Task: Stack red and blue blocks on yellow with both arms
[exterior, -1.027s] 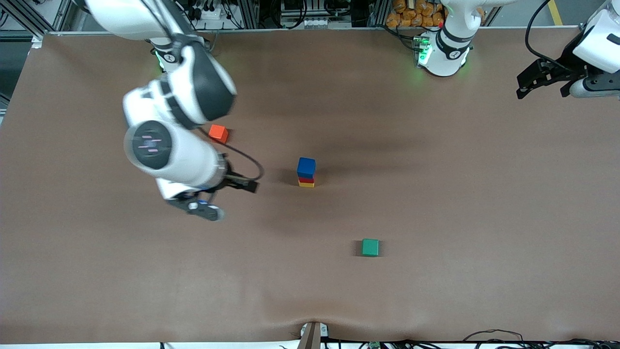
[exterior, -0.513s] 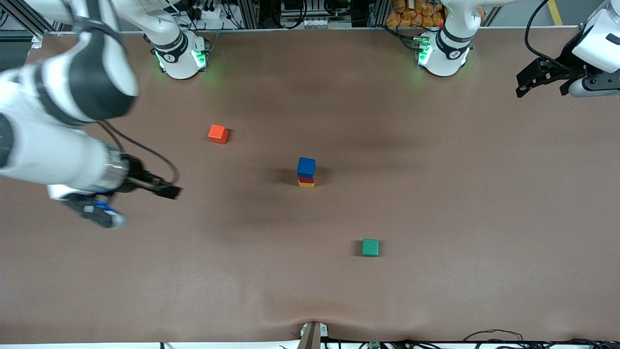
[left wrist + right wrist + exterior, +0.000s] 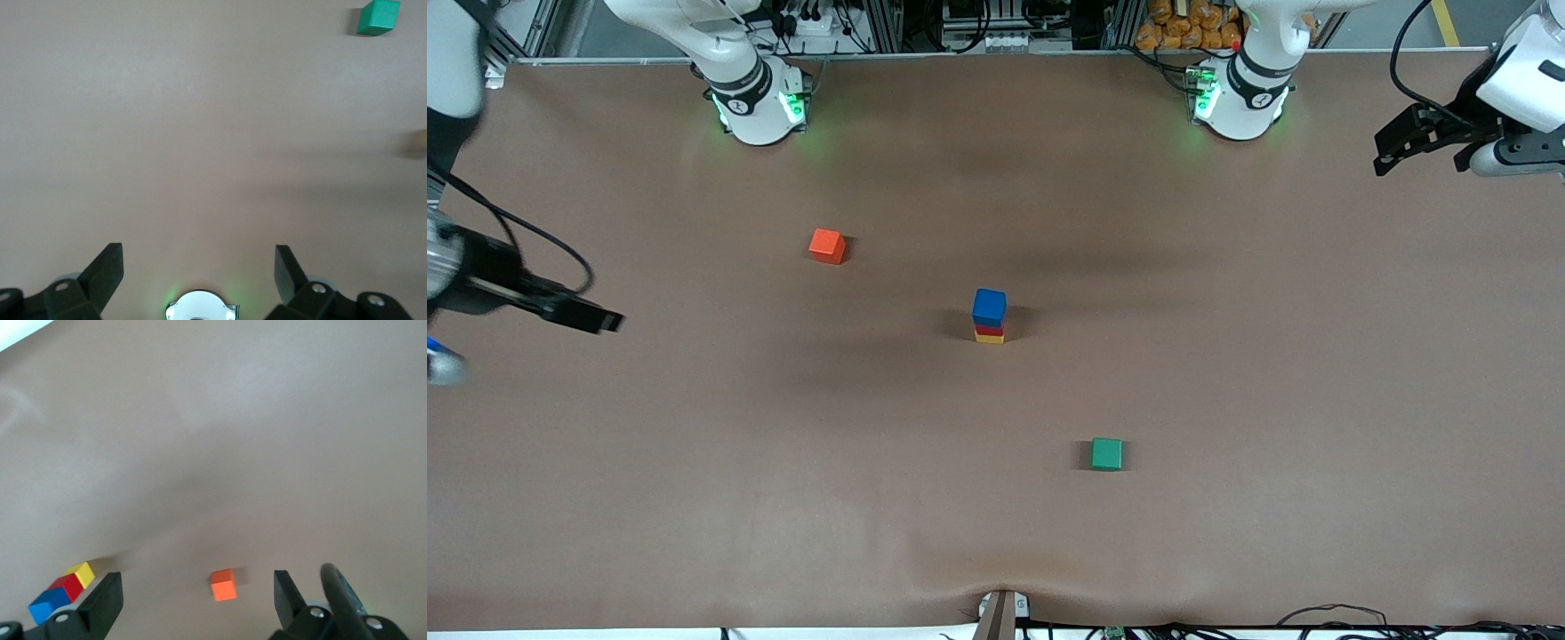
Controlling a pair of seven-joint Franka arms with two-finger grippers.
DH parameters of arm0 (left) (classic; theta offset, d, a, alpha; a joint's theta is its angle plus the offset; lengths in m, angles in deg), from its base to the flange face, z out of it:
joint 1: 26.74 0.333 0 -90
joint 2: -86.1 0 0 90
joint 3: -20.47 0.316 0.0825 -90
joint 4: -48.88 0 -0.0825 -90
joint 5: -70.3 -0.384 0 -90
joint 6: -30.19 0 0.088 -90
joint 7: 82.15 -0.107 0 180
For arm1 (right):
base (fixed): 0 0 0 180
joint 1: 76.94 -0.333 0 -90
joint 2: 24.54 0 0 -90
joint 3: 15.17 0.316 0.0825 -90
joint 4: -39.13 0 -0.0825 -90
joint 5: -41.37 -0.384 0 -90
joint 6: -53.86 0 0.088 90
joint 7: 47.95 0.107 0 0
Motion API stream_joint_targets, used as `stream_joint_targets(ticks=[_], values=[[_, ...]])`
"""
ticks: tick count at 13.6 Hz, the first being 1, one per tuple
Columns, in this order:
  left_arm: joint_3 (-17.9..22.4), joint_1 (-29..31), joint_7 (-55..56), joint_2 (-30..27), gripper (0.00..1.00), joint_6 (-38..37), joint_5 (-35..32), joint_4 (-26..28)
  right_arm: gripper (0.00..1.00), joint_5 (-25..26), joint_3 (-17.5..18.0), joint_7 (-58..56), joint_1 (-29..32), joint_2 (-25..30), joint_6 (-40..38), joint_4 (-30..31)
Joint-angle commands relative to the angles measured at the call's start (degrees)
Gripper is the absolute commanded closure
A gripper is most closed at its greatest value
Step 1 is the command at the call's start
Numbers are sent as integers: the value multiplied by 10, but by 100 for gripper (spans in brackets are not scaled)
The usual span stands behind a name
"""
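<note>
Right end effector (image 3: 193,600) is hanging over the table (image 3: 1227,373) edge at the right arm's end, fingers released, empty. Orange-red cube (image 3: 827,245) is sitting apart. Mid-table, blue block (image 3: 989,307) is resting on red block (image 3: 988,330) on yellow cube (image 3: 989,338). Green cube (image 3: 1106,453) is sitting nearer the camera. Left end effector (image 3: 199,273) is waiting, released, over its end. Stack looks finished; next probably just parking both arms.
</note>
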Motion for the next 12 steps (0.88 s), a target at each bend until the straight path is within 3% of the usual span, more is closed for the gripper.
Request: stream_joint_targets(ticks=[1,4,11,12], values=[[-5,4,4,-4,0,-10,0,-6,0,28,11,-32,21,33,-18,16],[-5,4,5,-4,0,-10,0,-6,0,69,12,-32,15,89,-1,78],[-5,4,5,-4,0,-10,0,-6,0,72,11,-43,20,253,133,345],[-5,4,5,-4,0,-11,0,-5,0,75,11,-44,21,255,138,352]])
